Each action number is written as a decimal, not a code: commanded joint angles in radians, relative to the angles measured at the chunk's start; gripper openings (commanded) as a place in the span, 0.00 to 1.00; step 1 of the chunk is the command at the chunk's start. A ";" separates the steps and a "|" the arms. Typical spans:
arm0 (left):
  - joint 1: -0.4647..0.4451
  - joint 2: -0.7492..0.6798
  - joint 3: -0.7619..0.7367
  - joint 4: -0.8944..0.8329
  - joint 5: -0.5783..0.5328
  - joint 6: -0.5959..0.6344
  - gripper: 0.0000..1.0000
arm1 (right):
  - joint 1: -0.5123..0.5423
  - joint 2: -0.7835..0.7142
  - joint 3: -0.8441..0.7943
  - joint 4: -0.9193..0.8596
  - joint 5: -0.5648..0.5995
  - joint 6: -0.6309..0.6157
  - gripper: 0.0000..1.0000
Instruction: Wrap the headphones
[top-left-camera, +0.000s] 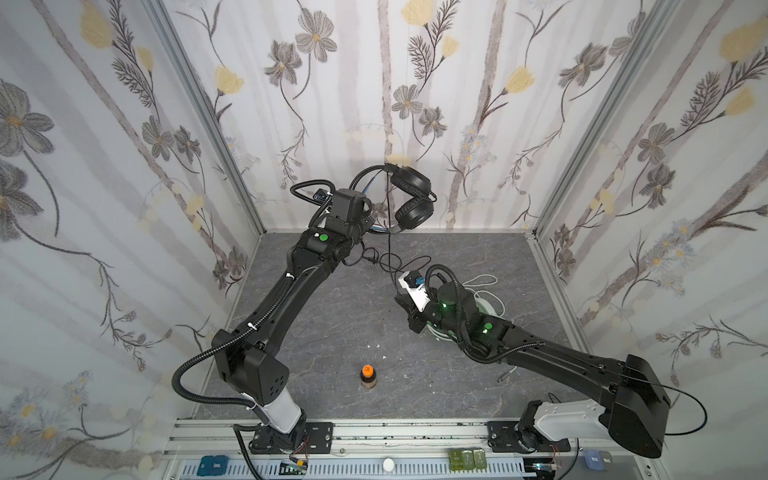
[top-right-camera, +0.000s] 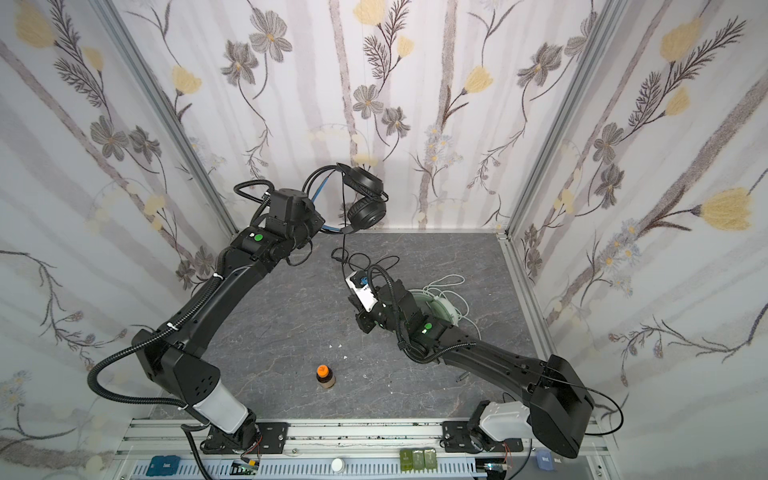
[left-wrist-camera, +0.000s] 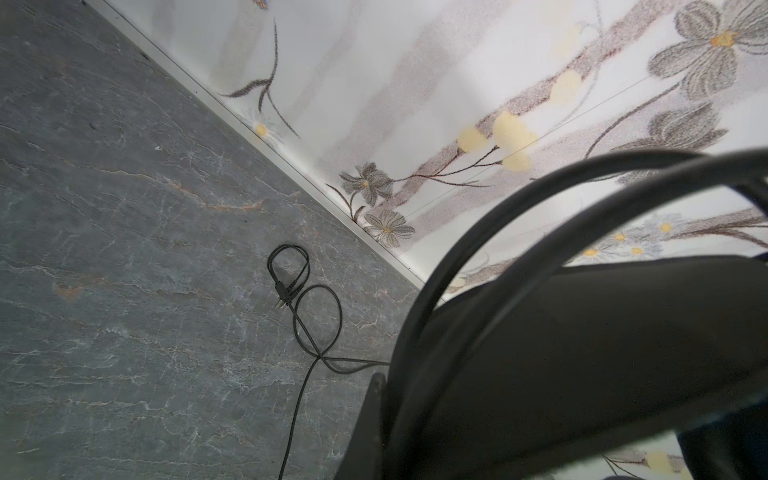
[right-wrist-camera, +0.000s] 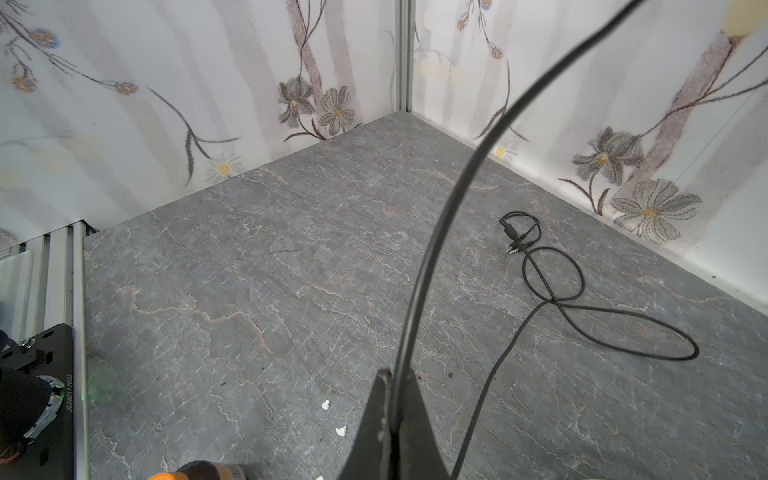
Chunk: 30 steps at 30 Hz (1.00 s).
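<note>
The black headphones (top-left-camera: 411, 195) hang in the air close to the back wall (top-left-camera: 415, 104), their cups turned toward the middle. The left gripper (top-left-camera: 369, 221) has its fingers clamped on the headband, which fills much of the left wrist view. The black cable (right-wrist-camera: 440, 232) drops from the set to the table (top-left-camera: 332, 332). Partway along, the right gripper (right-wrist-camera: 391, 386) has its fingers pinched tight on it. Beyond that pinch the cable lies in loose crossing loops, ending at the plug (right-wrist-camera: 515, 243) near the back edge. We judge that the wrap of this set is only beginning, as no turn of cable sits on the headband or cups. The next move, as we see it, calls for the right arm to carry its section up and around the held set while the left keeps the band steady, with slack fed from the loops. The mint green headphones (top-right-camera: 436, 307) lie flat under the right arm with their white cable (top-right-camera: 451, 286) spilled beside them, not yet handled. The back wall leaves little room behind the raised set. The middle of the table is open, and only the bottle (top-left-camera: 368, 376) stands toward the front.
</note>
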 joint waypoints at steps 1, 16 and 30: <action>-0.014 0.005 -0.008 0.065 -0.104 0.072 0.00 | 0.015 -0.032 0.046 -0.054 0.053 -0.061 0.00; -0.130 -0.084 -0.131 0.061 -0.265 0.757 0.00 | -0.021 0.001 0.367 -0.424 0.219 -0.350 0.00; -0.142 -0.155 -0.197 -0.122 -0.034 0.872 0.00 | -0.102 -0.022 0.441 -0.553 0.381 -0.510 0.00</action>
